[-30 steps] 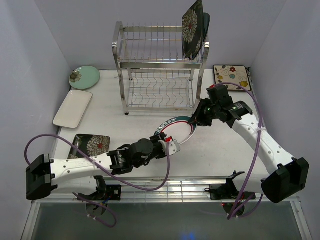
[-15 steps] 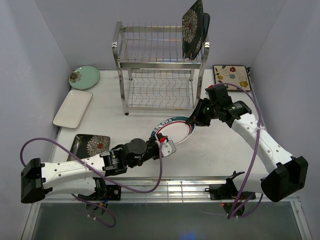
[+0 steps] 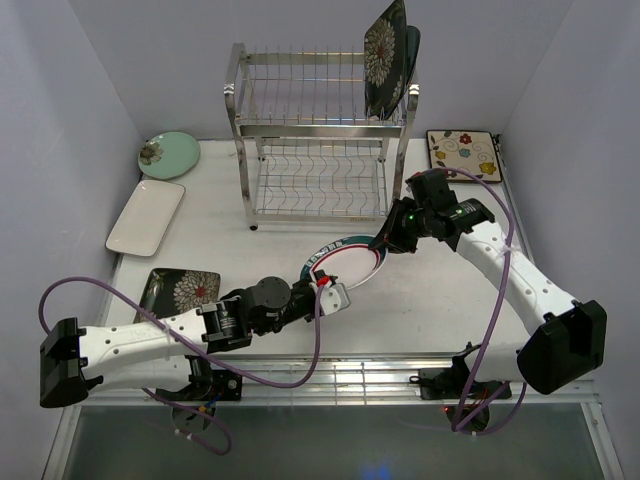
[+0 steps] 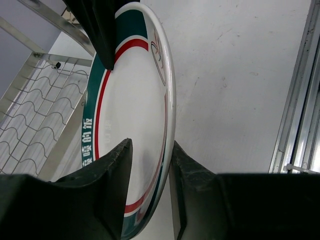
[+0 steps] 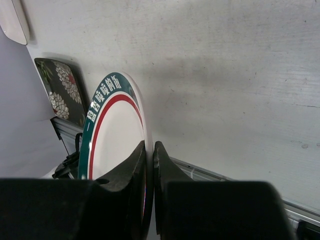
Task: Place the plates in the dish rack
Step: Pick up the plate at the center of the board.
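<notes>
The round white teal-rimmed plate (image 3: 345, 262) is held on edge above the table in front of the dish rack (image 3: 315, 150). My right gripper (image 3: 385, 240) is shut on its far rim; the right wrist view shows the fingers (image 5: 150, 145) pinching the plate (image 5: 115, 135). My left gripper (image 3: 325, 292) straddles the near rim, its jaws (image 4: 150, 150) parted with a gap beside the plate (image 4: 135, 100). A dark floral square plate (image 3: 385, 55) and a plain teal plate (image 3: 412, 50) stand in the rack's top tier at the right.
A pale green round plate (image 3: 168, 154), a white rectangular plate (image 3: 146, 216) and a second dark floral square plate (image 3: 182, 290) lie at the left. A cream flowered square plate (image 3: 462, 153) lies at the back right. The rack's lower wire shelf (image 4: 40, 100) is close behind the held plate.
My left arm has risen slightly and its jaws have narrowed around the plate's rim. My right gripper keeps its grip and has shifted slightly left.
</notes>
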Robot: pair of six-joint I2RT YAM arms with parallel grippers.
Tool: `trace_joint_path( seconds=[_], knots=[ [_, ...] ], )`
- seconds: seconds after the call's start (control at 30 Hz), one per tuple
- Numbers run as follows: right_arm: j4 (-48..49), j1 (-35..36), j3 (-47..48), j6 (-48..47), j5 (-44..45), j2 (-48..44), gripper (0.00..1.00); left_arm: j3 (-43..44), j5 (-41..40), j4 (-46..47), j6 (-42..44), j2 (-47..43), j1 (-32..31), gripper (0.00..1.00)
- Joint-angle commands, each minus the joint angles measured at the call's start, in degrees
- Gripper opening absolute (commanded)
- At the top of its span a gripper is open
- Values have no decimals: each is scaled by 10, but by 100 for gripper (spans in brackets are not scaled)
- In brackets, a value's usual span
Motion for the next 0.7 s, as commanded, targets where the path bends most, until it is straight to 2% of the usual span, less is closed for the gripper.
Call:
trace_joint_path(
  seconds=[0.0, 0.27, 0.47, 0.53, 0.63, 0.67],
  knots=[
    [9, 2, 1, -16, 9, 3, 8, 5, 1, 35, -8, -31, 0, 46],
    [9, 2, 1, -17, 15, 12, 8, 3, 10, 33, -12, -37, -1, 46],
    [10, 2, 0, -14, 15, 8, 8, 7, 13, 29, -9, -25, -1, 40],
    [11, 2, 0, -14, 15, 8, 8, 10, 15, 27, -9, -21, -1, 34],
    [11, 2, -1, -14, 17, 6, 8, 16, 16, 20, -9, -13, -1, 16],
    [11, 2, -2, -13, 18, 5, 8, 18, 15, 16, -10, -8, -1, 4]
  ],
)
